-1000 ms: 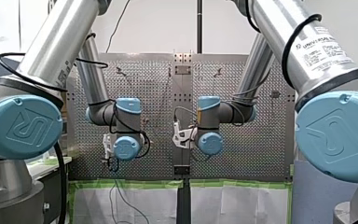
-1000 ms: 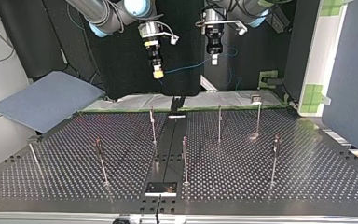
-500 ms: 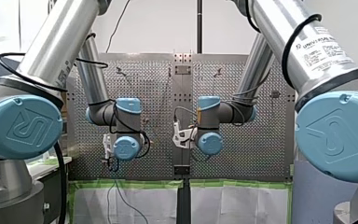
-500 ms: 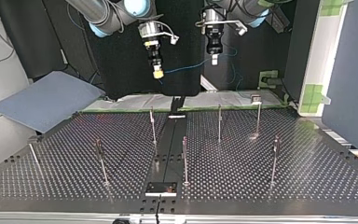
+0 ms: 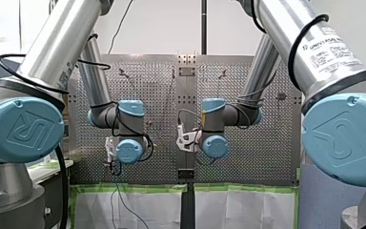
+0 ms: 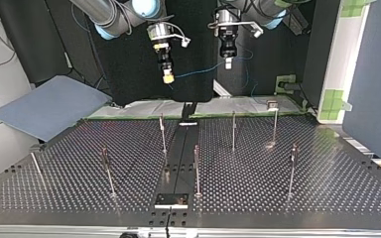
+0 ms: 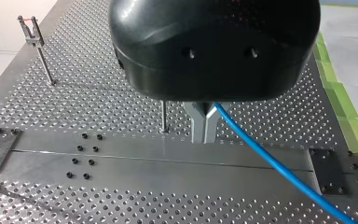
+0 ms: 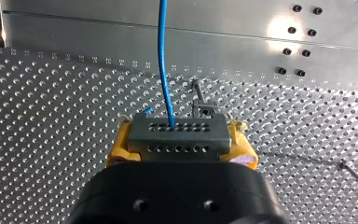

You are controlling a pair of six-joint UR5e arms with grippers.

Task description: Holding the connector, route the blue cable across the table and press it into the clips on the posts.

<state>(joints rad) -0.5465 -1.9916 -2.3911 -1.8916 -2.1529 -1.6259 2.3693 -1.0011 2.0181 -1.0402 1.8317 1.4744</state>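
In the top view both grippers hang above the table's far edge. My right gripper (image 6: pixel 167 78), at that view's left, has yellow pads. In the right wrist view it (image 8: pixel 181 134) is shut on a grey connector (image 8: pixel 177 140), and the blue cable (image 8: pixel 163 60) runs out ahead of it. The blue cable (image 6: pixel 198 72) spans to my left gripper (image 6: pixel 227 63). In the left wrist view its metal fingers (image 7: pixel 204 125) are shut on the blue cable (image 7: pixel 270 163), which trails off to one side. Several thin posts with clips (image 6: pixel 233 130) stand on the perforated table (image 6: pixel 302 198) below.
A dark rail (image 6: pixel 178 163) runs down the table's middle to a black plate (image 6: pixel 171 200). A blue-grey sheet (image 6: pixel 49 106) lies off the table at the top view's left. White covering with green tape (image 6: pixel 144 108) lines the far edge.
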